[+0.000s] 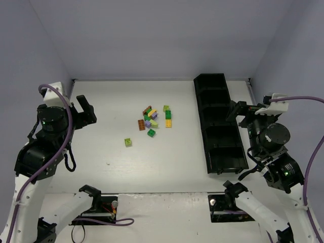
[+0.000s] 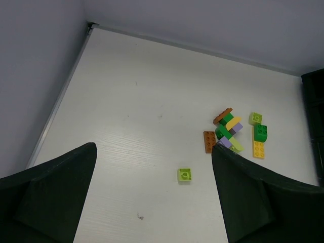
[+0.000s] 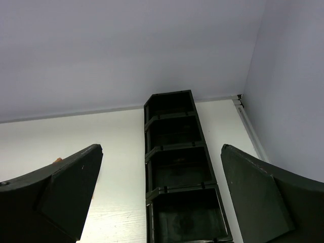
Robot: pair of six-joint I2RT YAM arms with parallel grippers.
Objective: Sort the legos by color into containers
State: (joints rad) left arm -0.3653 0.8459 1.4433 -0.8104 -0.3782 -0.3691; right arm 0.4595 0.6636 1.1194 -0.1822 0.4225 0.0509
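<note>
The legos (image 1: 154,120) lie in a loose pile at the table's middle: green, lime, yellow, orange-brown and lilac bricks. One lime brick (image 1: 128,143) lies apart to the near left. In the left wrist view the pile (image 2: 230,132) is right of centre and the lone lime brick (image 2: 185,174) lies between my fingers' lines. The black five-compartment tray (image 1: 204,126) stands on the right with no bricks showing in it. It fills the centre of the right wrist view (image 3: 175,147). My left gripper (image 1: 86,114) (image 2: 153,149) is open and empty, raised left of the pile. My right gripper (image 1: 237,110) (image 3: 161,148) is open and empty beside the tray.
Grey walls close the table at the back and both sides. A raised rim (image 2: 55,106) runs along the left edge. The tray's end (image 2: 315,91) shows at the right of the left wrist view. Both arm bases (image 1: 162,207) sit at the near edge.
</note>
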